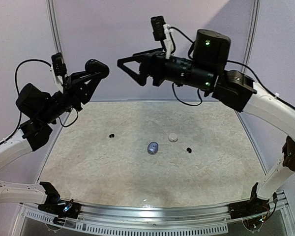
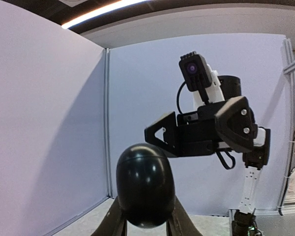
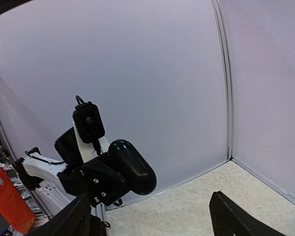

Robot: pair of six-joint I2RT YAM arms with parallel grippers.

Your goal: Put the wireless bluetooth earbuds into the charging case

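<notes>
My left gripper (image 1: 95, 72) is raised high over the back left of the table. It is shut on a glossy black egg-shaped charging case (image 1: 98, 67), which is closed, with a seam near its top (image 2: 145, 183). My right gripper (image 1: 130, 67) is wide open and empty, held high and facing the case from a short way to its right. The case also shows in the right wrist view (image 3: 132, 167). Two tiny black earbuds lie on the table, one at the left (image 1: 111, 135) and one at the right (image 1: 189, 149). No other buds show.
A white rounded piece (image 1: 173, 137) and a silvery-blue rounded piece (image 1: 153, 147) lie mid-table between the black buds. Both are larger than the buds. Pale walls close the back and sides, and a metal rail (image 1: 152, 209) runs along the near edge.
</notes>
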